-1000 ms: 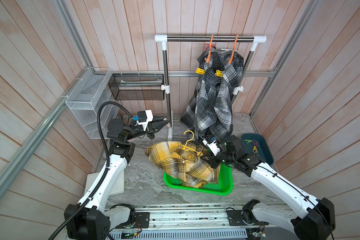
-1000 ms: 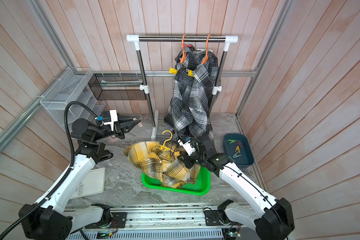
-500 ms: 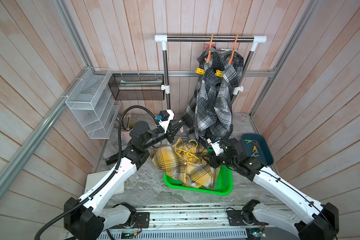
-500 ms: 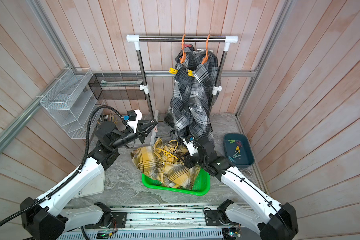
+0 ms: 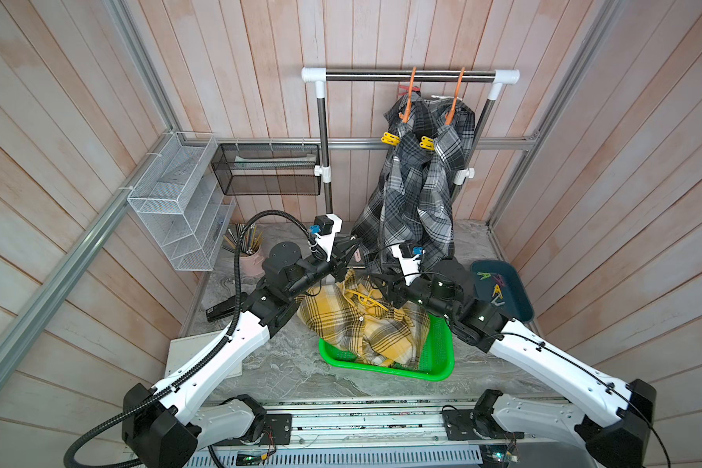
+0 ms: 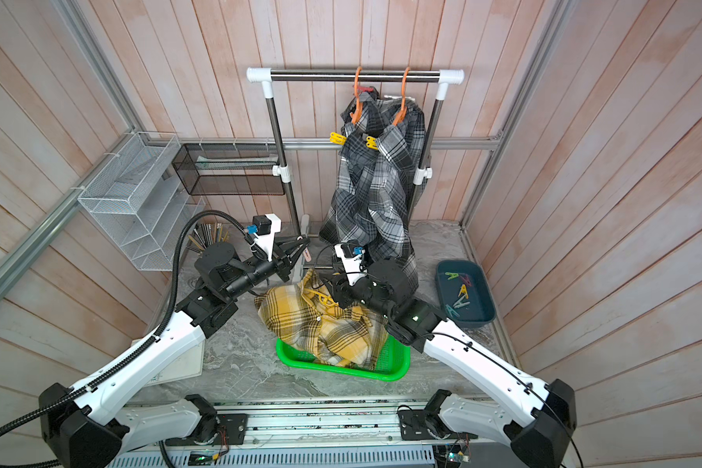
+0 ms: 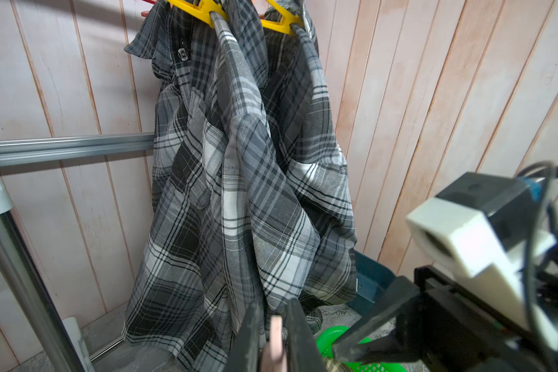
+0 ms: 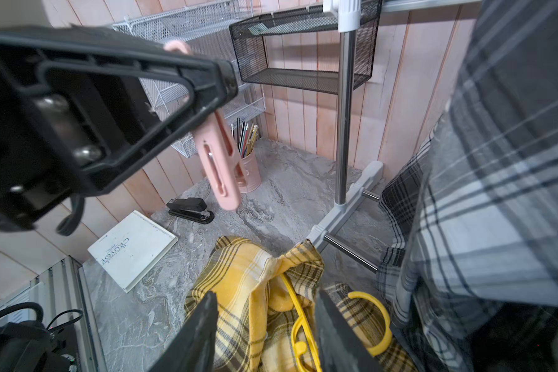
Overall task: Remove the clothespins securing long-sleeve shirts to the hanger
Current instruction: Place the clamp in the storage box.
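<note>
My left gripper [image 5: 351, 252] is shut on a pink clothespin [image 8: 220, 165], which shows between its fingers [image 7: 276, 335], held in the air near the hem of two grey plaid long-sleeve shirts [image 5: 418, 194]. They hang on orange hangers [image 5: 411, 95] with yellow clothespins [image 5: 390, 139] [image 6: 371, 142] at the shoulders. A yellow plaid shirt [image 5: 361, 330] and a yellow hanger [image 8: 298, 325] lie heaped over a green basket [image 5: 434, 356]. My right gripper [image 8: 268, 335] stands open just above that hanger, holding nothing.
A teal tray [image 5: 517, 302] with several loose clothespins sits at the right. The clothes rack's post [image 5: 325, 162] and foot stand behind my left gripper. At the left are wire shelves [image 5: 179, 202], a pink pencil cup [image 8: 248, 174], a stapler [image 8: 190, 209] and a white booklet [image 8: 132, 248].
My left arm has swung from the left toward the middle, carrying the pink clothespin. My right gripper has opened, and the yellow hanger and shirt have settled lower on the basket.
</note>
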Motion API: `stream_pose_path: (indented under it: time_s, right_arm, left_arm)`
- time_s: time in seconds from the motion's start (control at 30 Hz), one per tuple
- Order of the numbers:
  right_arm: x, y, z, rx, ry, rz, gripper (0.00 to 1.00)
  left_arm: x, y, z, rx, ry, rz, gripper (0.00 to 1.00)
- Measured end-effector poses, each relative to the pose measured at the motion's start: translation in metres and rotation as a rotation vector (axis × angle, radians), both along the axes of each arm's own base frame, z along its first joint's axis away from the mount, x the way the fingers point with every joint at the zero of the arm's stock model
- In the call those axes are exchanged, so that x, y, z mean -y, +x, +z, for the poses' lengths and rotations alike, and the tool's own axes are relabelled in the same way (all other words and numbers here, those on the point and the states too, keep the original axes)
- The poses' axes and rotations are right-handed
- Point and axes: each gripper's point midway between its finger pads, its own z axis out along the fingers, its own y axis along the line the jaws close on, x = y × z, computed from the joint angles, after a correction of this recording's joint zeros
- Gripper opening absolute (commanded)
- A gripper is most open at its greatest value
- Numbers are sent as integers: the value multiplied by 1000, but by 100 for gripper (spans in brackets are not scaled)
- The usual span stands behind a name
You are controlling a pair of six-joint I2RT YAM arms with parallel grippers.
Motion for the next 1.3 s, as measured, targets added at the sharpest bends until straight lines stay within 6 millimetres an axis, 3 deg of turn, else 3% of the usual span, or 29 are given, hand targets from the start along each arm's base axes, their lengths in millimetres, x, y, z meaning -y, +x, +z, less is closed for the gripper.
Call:
stream_pose_path:
  time_s: [0.13, 0.4, 0.53, 0.83, 1.2, 1.3]
  right_arm:
    - [-16, 17, -8, 1, -16, -6, 50]
    - [-33, 32, 6, 49, 14, 1, 49]
    - [-41, 34, 6, 53, 22, 21, 48]
    - [-54, 31, 26, 95, 83, 86, 47]
    - [-59, 33, 32, 113, 98, 92, 29]
    - [-61, 31, 31, 114, 98, 107, 16]
  left_arm:
    - [-2, 3, -2, -16, -2, 18, 0]
    - [-5, 9, -5, -32, -11, 52, 0]
    - [-7, 10, -5, -34, -11, 62, 0]
    - [-5, 13, -14, -60, 3, 62, 0]
    - [-5, 12, -14, -77, -10, 48, 0]
    - [-5, 12, -14, -81, -13, 48, 0]
